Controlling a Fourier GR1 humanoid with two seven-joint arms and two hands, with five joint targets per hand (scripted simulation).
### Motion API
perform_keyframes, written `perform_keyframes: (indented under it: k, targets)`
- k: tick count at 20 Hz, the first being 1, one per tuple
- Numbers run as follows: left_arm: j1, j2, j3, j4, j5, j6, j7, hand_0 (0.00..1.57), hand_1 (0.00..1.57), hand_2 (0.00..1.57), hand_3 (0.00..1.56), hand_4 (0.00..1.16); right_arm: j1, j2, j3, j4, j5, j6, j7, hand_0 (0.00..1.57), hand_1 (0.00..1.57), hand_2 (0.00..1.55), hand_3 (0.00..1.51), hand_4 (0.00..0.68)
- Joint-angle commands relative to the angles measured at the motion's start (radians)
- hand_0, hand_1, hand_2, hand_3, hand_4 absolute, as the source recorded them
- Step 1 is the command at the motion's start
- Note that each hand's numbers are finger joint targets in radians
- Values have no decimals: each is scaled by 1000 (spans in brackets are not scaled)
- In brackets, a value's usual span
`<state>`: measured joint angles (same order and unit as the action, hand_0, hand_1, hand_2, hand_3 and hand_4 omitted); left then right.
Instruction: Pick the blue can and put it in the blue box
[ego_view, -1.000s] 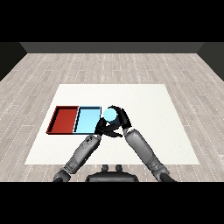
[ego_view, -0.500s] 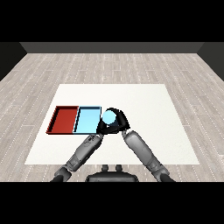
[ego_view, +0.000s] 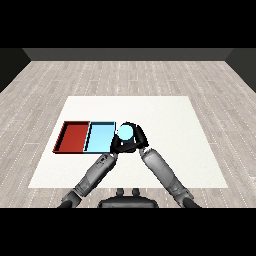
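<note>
The light blue can (ego_view: 124, 132) shows its round top just past the right rim of the light blue tray (ego_view: 99, 137). My right hand (ego_view: 138, 138) is curled round the can from the right and behind, holding it up off the table. My left hand (ego_view: 116, 146) sits low and close in front of the can, at the tray's near right corner, partly hidden by the right hand. The can's lower body is hidden by both hands.
The red tray (ego_view: 74, 136) lies directly left of the blue one, sharing a wall. Both grey forearms (ego_view: 160, 170) cross the near middle of the white table (ego_view: 170, 115). Wooden floor surrounds the table.
My right hand has kept the can in about the same place, just past the blue tray's right rim. The left hand has moved in a little to the right.
</note>
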<state>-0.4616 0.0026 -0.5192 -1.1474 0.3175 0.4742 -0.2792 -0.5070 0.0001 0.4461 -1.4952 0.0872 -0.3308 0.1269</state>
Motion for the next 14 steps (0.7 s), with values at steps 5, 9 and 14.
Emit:
perform_keyframes:
  k: [5, 9, 14]
  targets:
    - [13, -3, 17, -5, -6, 30, -38, 1571, 1571, 1571, 1488, 1128, 34, 0, -33, -21, 2, 52, 10, 0, 0, 0, 0, 0]
    - [70, 24, 30, -140, -57, 30, 57, 1571, 1571, 1571, 1488, 1128, 35, -3, -51, -36, 19, 101, 60, 0, 0, 0, 0, 0]
    - [65, 14, 61, -70, -95, 6, -24, 1571, 1571, 1571, 1490, 1132, 102, -20, -59, -69, 36, 140, -35, 0, 0, 0, 0, 0]
